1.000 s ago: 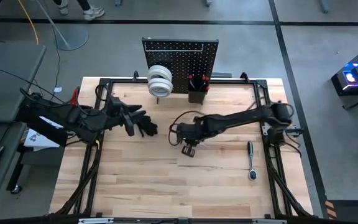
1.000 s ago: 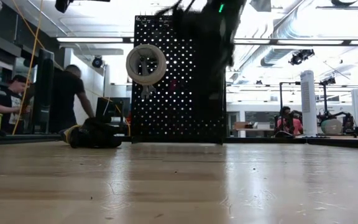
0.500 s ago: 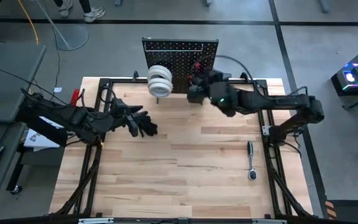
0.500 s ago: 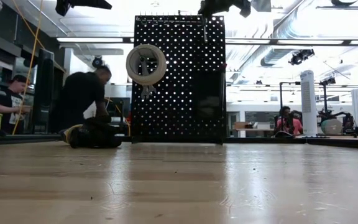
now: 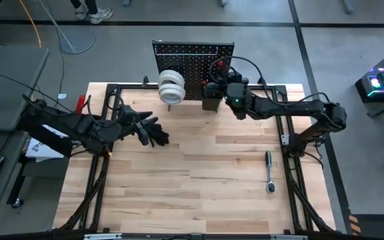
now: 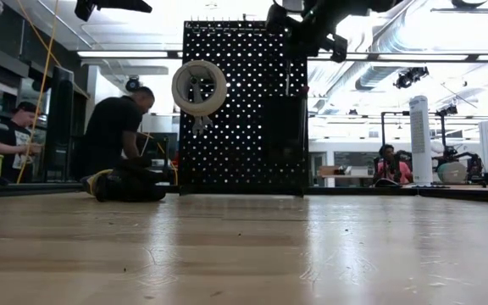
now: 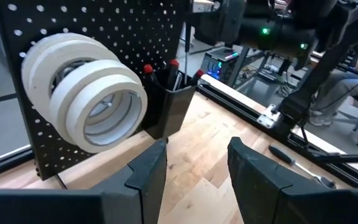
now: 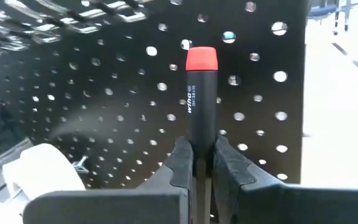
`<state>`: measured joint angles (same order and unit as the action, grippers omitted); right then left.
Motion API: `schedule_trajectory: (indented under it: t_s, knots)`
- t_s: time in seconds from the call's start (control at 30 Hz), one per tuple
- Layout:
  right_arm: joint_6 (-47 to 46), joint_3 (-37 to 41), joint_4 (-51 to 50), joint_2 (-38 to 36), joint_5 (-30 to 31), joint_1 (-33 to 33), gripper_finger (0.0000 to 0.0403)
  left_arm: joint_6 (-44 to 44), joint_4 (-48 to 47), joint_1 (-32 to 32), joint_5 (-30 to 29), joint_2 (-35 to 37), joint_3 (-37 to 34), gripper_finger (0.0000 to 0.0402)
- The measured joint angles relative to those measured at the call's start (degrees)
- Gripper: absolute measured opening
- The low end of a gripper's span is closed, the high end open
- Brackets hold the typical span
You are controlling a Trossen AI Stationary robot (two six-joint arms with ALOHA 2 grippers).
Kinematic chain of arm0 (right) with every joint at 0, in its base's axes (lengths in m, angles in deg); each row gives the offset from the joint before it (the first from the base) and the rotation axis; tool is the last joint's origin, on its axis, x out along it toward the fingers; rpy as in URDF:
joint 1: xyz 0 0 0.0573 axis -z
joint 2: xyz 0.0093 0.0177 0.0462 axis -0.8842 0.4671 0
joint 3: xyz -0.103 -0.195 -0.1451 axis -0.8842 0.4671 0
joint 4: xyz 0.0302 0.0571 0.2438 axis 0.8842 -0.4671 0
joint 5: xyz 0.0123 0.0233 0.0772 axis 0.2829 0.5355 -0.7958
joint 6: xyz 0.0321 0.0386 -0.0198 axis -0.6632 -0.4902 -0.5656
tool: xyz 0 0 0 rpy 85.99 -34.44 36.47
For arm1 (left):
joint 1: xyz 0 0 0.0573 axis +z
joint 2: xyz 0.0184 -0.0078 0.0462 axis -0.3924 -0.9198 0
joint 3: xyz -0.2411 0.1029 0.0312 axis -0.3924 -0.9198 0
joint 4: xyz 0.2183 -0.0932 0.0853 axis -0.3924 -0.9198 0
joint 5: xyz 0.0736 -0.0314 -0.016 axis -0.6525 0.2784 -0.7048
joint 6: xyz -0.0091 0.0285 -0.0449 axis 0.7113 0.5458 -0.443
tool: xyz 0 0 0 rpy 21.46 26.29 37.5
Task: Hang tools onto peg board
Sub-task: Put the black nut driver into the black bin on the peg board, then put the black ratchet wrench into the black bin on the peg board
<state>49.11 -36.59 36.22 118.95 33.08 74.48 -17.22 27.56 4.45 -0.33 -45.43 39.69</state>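
Note:
The black peg board [image 5: 192, 57] stands upright at the table's far edge, and it also shows in the low view [image 6: 244, 127]. White tape rolls [image 5: 171, 87] hang on its front. Its black bin [image 5: 211, 101] holds red-capped screwdrivers [image 7: 174, 65]. My right gripper [image 8: 202, 146] is high in front of the board, above the bin, shut on a black-handled screwdriver with a red cap [image 8: 201, 58]. My left gripper [image 5: 153, 133] is open and empty over the table's left part. A silver ratchet [image 5: 269, 175] lies flat on the table at the right. My right gripper pinches the screwdriver's black handle [image 8: 202, 127] between its two fingers, well below the red cap. The fingers point toward the peg board and lie across the handle. The screwdriver stands upright and clear of the table, cap up, its thin shaft [image 7: 185, 46] pointing down toward the bin.
Black frame rails [image 5: 289, 133] run along the table's left and right sides. The wooden tabletop [image 5: 199, 193] stretches toward the near edge. People sit or crouch in the room beyond the far edge [image 6: 113, 135].
My right gripper has risen from low over the table's middle and gone toward the far edge, up to the peg board. It has turned from pointing down to pointing at the board and now holds the screwdriver above the bin.

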Motion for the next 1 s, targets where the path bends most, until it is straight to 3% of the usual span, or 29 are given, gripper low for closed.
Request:
schedule_trajectory:
  t_s: [0.1, 0.33, 0.43, 0.67, 0.87, 1.0]
  knots:
    - [-1.5, 0.3, -2.3, 0.0, 0.0, 0.8, 0.0031, 0.1, 0.0, 0.0, -0.9, 0.0, 0.0, 0.0155]
    - [1.4, 0.3, -1.5, 0.1, -0.2, 1.2, 0.0155, 0.1, 0.0, 0.0, -1.4, 0.0, 0.0, 0.0155]
    - [4.3, 0.3, -1.5, 0.1, -0.2, 0.8, 0.019, 0.1, 0.0, 0.0, -1.4, 0.0, 0.0, 0.0155]
    - [12.4, 0.3, -6.0, -3.5, -6.2, -2.8, 0.0207, 0.0, -0.1, 0.0, -1.4, 0.0, 0.0, 0.0155]
    - [-1.2, 0.2, -26.0, -11.2, -11.7, -9.2, 0.0208, 0.0, -0.5, 0.0, -1.4, 0.0, 0.0, 0.0155]
    - [-15.2, 0.1, -42.4, -14.7, -27.3, -14.4, 0.0208, -0.5, -0.5, 0.0, -1.4, 0.0, 0.0, 0.0155]
